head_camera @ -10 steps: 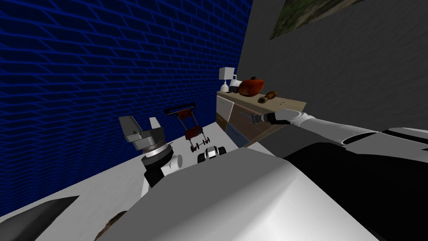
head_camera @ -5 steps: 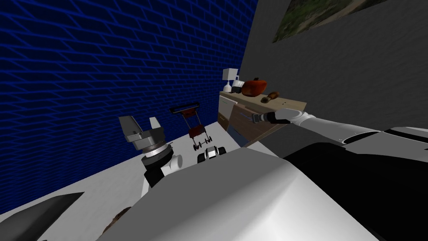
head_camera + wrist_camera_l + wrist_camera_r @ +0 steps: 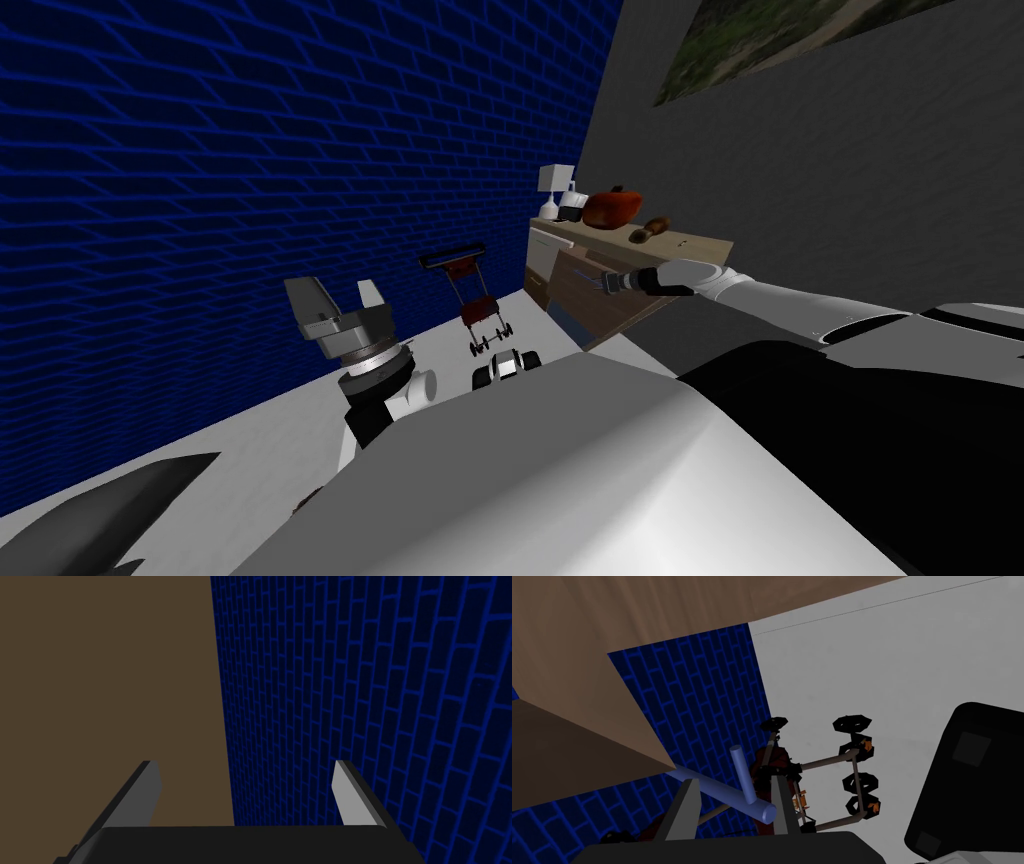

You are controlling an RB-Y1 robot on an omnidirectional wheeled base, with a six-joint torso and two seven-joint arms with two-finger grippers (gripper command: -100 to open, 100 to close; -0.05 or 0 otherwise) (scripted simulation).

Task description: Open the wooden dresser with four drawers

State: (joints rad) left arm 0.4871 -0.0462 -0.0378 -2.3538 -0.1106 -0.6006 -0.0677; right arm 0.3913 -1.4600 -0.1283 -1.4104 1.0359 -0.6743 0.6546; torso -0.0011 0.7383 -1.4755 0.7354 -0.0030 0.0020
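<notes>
While our right gripper (image 3: 733,778) is still open around the blue drawer handle (image 3: 727,795) at lower centre and the left gripper (image 3: 245,762) hangs spread, closing the right one seems next.

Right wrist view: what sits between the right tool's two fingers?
A light blue cylindrical bar handle of the brown wooden dresser. The right tool is still open around it, as the right wrist view shows.

rolled head camera looks down at the brown wooden dresser (image 3: 620,312) from well back; right wrist camera sits close beside it; left wrist camera faces the dark blue brick wall (image 3: 375,701), shared by all three.
</notes>
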